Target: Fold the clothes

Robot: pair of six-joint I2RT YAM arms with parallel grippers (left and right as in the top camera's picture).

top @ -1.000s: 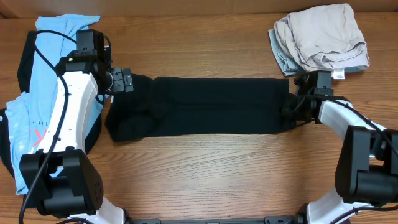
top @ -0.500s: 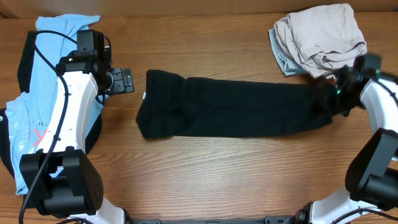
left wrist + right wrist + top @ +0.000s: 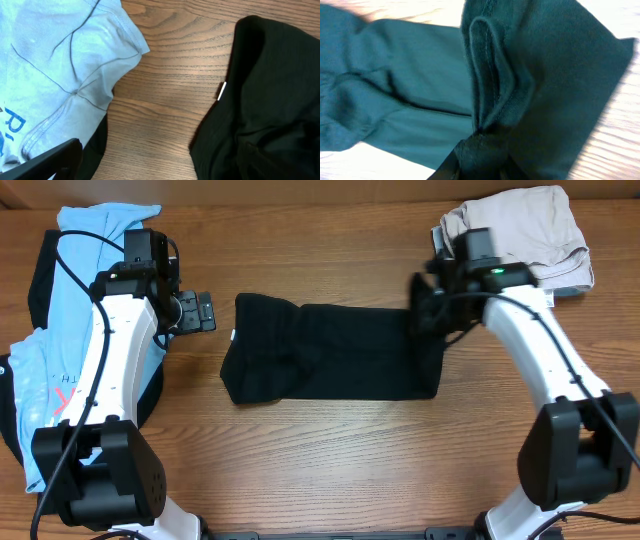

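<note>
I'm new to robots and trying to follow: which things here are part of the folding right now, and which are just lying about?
Being folded: long black soft fabric garment, right end raised over itself.
Lying about: light-blue printed cotton tee, left edge; crumpled beige-and-grey cloth pile, top right corner; wooden table beneath.

table (image 3: 330, 465): wood | black garment (image 3: 330, 365): centre | light-blue tee (image 3: 85, 225): left edge | beige pile (image 3: 530, 230): far right corner

I see the black shirt (image 3: 330, 355) mid-table, its right end lifted and doubled over; the light-blue tee (image 3: 42, 365) sprawls at far left, and the beige pieces (image 3: 520, 230) are heaped at far right.
</note>
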